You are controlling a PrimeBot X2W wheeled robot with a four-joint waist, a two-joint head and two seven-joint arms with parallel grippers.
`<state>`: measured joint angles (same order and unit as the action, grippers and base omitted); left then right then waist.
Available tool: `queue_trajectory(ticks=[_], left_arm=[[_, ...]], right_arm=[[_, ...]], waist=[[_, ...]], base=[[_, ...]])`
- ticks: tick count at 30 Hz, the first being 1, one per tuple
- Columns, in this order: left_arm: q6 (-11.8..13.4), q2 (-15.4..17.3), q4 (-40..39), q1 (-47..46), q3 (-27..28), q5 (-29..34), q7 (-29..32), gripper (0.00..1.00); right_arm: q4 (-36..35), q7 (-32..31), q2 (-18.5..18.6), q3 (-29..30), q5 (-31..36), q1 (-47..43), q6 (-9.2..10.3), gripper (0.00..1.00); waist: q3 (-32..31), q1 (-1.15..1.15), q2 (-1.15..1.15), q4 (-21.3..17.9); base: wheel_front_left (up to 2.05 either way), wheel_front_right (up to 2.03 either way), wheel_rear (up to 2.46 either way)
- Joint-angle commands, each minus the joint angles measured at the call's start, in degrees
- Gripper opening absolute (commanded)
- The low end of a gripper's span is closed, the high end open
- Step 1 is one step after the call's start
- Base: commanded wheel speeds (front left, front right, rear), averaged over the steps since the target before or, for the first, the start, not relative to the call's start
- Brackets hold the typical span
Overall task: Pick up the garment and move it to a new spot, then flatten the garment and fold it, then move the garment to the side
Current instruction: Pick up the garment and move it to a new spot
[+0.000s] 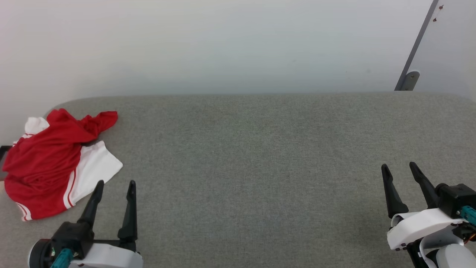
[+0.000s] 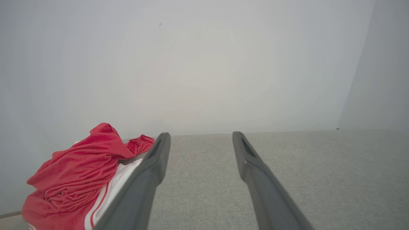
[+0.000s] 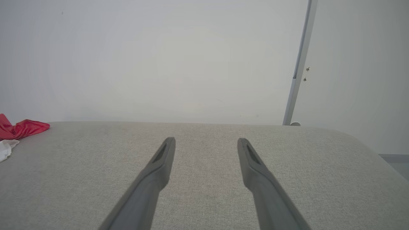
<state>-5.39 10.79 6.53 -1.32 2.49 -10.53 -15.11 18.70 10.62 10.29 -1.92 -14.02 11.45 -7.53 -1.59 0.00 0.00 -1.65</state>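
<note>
Fabric probably light and limp: the crumpled red-and-white jersey shirt point(image 1: 44, 163) is lying at the left end of the grey cloth counter point(image 1: 260, 167), its raised red fold inviting a pinch; left tool point(image 1: 115, 183) and right tool point(image 1: 399, 165) are gaping, empty.

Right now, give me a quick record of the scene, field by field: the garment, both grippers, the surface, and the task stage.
garment: red jersey with white sleeves, crumpled in a heap, neither flattened nor folded
garment location: far left end of the surface, near its edge
surface: grey fabric-covered top, pale wall behind it
left gripper: open, holding nothing, close beside the garment's white sleeve
right gripper: open, holding nothing, at the right end, far from the garment
task stage: pick-up not yet done
</note>
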Motion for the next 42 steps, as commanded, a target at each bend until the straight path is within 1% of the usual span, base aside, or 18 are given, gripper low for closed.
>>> queue_trajectory(ticks=[1,8,12,17,22,31,36,42], left_arm=[[-0.3,-0.1,0.2,0.3,0.3,-0.4,-0.1,1.0],[-0.6,-0.3,1.1,0.3,0.6,-1.7,0.0,1.0],[-0.8,0.2,2.0,-0.2,1.0,-2.7,0.0,1.0],[-0.7,1.1,2.7,-0.2,2.4,-4.2,0.3,1.0],[0.1,2.2,2.6,0.2,3.6,-5.2,1.6,1.0],[1.7,3.4,-0.5,2.7,5.9,-6.8,4.5,1.0],[2.3,3.8,-2.2,3.9,6.7,-7.3,5.6,1.0],[2.6,4.0,-3.9,3.9,6.6,-8.2,7.0,1.0]], right_arm=[[0.1,0.4,0.2,0.1,-0.3,0.0,0.08,1.0],[0.1,0.6,0.3,0.2,-0.6,-0.5,0.08,1.0],[-0.2,0.7,0.1,-0.4,-0.9,-0.9,0.08,1.0],[-0.4,0.4,0.2,-1.9,-1.5,-1.6,0.08,1.0],[-0.8,0.1,0.7,-3.9,-2.2,-2.2,0.08,1.0],[-0.9,-0.3,0.6,-7.0,-3.5,-2.6,0.08,1.0],[-0.5,0.0,0.4,-8.1,-4.3,-2.8,0.08,1.0],[-0.3,0.1,0.4,-8.4,-4.5,-2.7,0.08,1.0]], waist=[[0.0,0.0,0.0,0.0],[-0.2,0.0,0.0,0.4],[-0.6,0.0,0.0,1.9],[-1.6,0.0,0.0,5.3],[-2.9,0.0,0.0,9.8],[-5.1,0.0,0.0,17.9],[-5.8,0.0,0.0,20.8],[-5.7,0.0,0.0,21.9]], base=[[0.0,0.0,0.0],[0.0,0.0,0.0],[0.0,0.0,0.0],[0.0,0.0,0.0],[0.0,0.0,0.0],[0.0,0.0,0.0],[0.0,0.0,0.0],[0.0,0.0,0.0]])
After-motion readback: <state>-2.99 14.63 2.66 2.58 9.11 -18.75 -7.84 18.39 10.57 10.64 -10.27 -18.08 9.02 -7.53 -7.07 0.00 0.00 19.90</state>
